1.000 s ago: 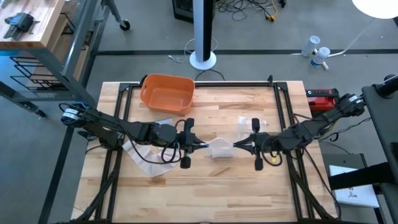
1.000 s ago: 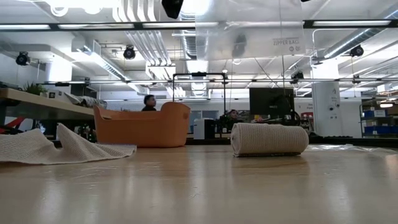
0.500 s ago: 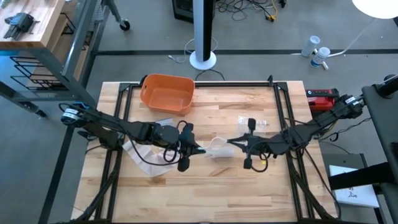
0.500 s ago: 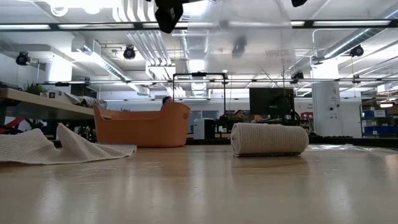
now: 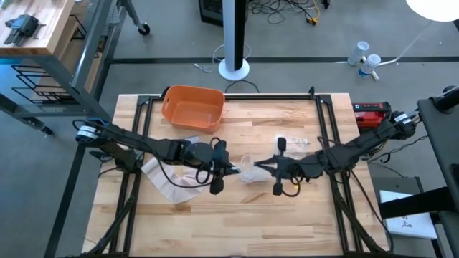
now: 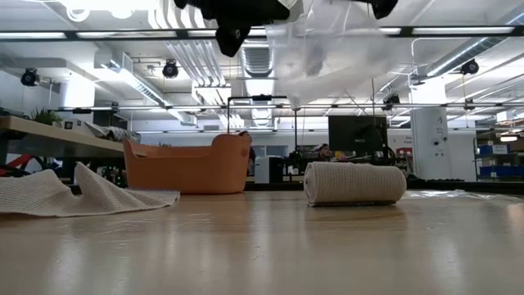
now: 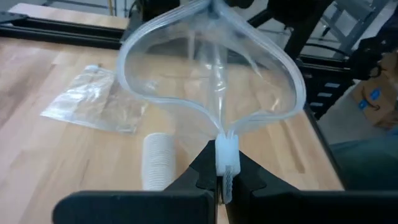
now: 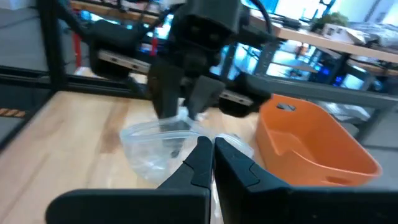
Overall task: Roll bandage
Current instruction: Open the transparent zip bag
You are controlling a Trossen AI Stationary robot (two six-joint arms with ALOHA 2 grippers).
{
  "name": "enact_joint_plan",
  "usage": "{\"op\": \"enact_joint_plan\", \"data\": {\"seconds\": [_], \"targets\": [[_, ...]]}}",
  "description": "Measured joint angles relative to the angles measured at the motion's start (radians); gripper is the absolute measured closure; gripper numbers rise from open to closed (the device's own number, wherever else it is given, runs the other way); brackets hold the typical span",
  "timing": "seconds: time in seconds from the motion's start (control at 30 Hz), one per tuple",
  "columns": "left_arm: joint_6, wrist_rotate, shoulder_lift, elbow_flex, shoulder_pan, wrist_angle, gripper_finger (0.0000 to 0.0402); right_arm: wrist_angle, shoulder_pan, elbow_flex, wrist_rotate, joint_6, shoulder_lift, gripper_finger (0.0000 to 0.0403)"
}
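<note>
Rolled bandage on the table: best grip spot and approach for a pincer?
Grip the rolled bandage mid-length, across its round sides, coming straight down. It lies on its side on the table, apart from the orange basket, so the top is clear. Both pincers, left and right, currently hold the zipper bag.

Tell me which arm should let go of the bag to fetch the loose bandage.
Left, probably. Both grippers pinch the bag, but the loose bandage lies beside the left gripper, while the right gripper is beyond the bag.
</note>
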Motion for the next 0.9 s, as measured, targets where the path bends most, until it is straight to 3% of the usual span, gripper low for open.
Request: {"op": "enact_joint_plan", "data": {"seconds": [0.2,0.33,0.5,0.6,0.77,0.9], "targets": [[0.019,-0.022,-0.01,0.023,-0.001,-0.087,0.0401,-0.046,-0.001,0.0,0.16,-0.004,-0.019,0.04],[0.073,-0.156,0.005,0.028,0.003,-0.019,0.0401,-0.034,-0.005,0.0,0.092,-0.012,-0.028,0.0401],[0.184,-0.166,0.042,0.028,0.007,0.082,0.0401,-0.022,-0.012,0.0,-0.076,-0.027,-0.021,0.0401],[0.204,-0.166,0.041,0.033,0.006,0.076,0.0401,-0.067,-0.011,0.0,-0.043,-0.026,-0.029,0.0401],[0.247,-0.173,0.021,0.045,-0.011,0.11,0.0401,-0.162,-0.012,0.0,0.149,0.031,-0.058,0.0401],[0.308,-0.186,0.022,0.038,-0.025,0.234,0.0401,-0.128,-0.012,0.0,0.065,0.019,-0.057,0.0401]]}}
